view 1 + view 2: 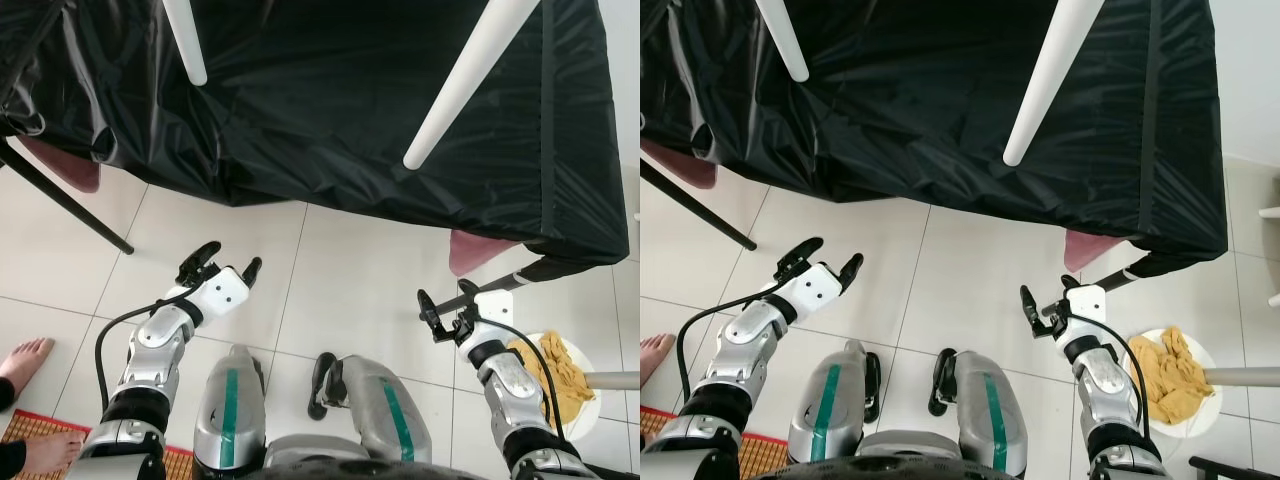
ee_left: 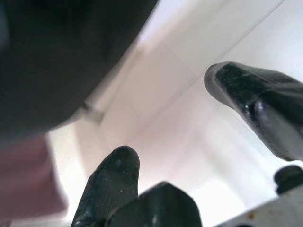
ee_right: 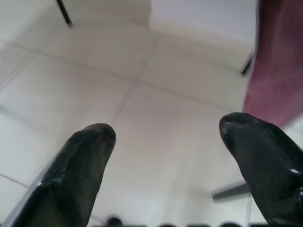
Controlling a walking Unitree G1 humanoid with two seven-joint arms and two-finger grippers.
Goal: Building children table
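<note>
Ahead of the robot, from about ten o'clock across to two o'clock, a table draped in a black plastic sheet (image 1: 330,110) carries the children's table upside down, so that two white legs stand up toward the camera: the left white leg (image 1: 186,40) at eleven o'clock and the right white leg (image 1: 468,75) at one o'clock. Both arms are held low over the pale tiled floor (image 1: 350,280), well short of the sheet's near edge. The left gripper (image 1: 222,262), at about eight o'clock, has its two black fingers spread apart and grips nothing; the right gripper (image 1: 446,305), at four o'clock, is likewise parted and empty, as the wrist views confirm with bare floor between the fingertips. At five o'clock a white bowl (image 1: 588,405) holding a yellow cloth (image 1: 555,375) sits on the floor just beside the right forearm, and a person's bare foot (image 1: 25,362) rests at eight o'clock near the left elbow. Reaching for either leg looks like the next step, and the risks follow from the layout: the slick, loose sheet could slide or bunch under a push and let the upturned table shift; a grasp taken near a leg's tip could lever it sideways and strain its joint; a careless swing of the right arm could knock the bowl; and stepping forward could crowd the foot.
</note>
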